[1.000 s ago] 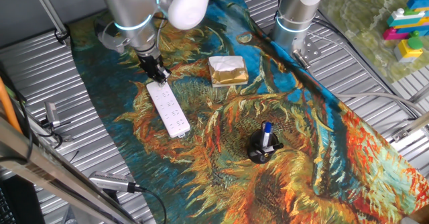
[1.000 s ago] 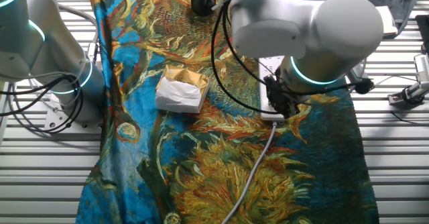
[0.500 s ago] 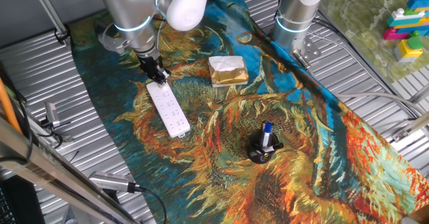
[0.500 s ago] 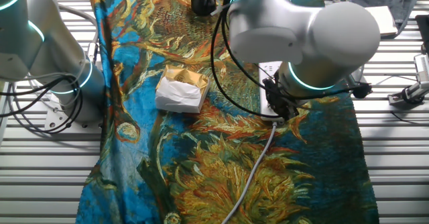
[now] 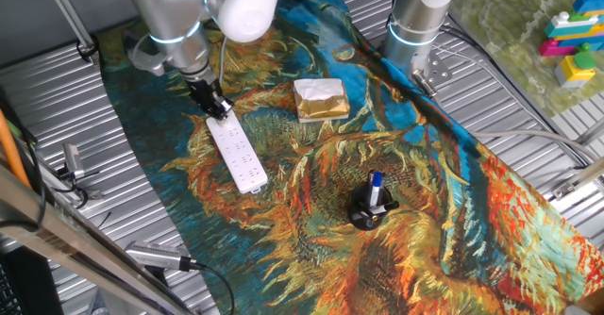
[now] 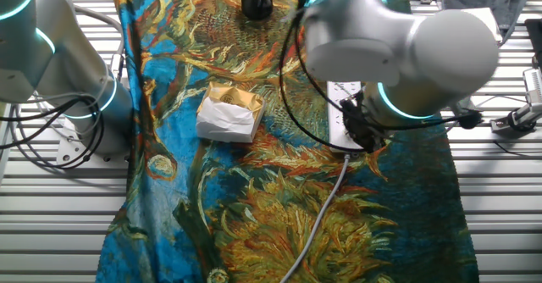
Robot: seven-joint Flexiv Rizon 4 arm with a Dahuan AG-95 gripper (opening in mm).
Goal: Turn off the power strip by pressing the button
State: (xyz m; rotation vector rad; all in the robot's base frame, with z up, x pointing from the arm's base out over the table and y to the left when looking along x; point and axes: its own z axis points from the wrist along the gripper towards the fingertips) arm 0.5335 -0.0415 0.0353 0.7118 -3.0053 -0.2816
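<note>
Claw [image 5: 217,108] at power strip's [image 5: 238,154] cord end, grip state unclear, gold block [image 5: 320,99] well apart.

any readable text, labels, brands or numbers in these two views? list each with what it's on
None can be read in either view.
power strip: socket holes only, any marking too small to tell.
gold block: plain foil, no label seen.
toy bricks: no text seen.
pen holder: no print seen.
gripper and arm: no readable badge.
</note>
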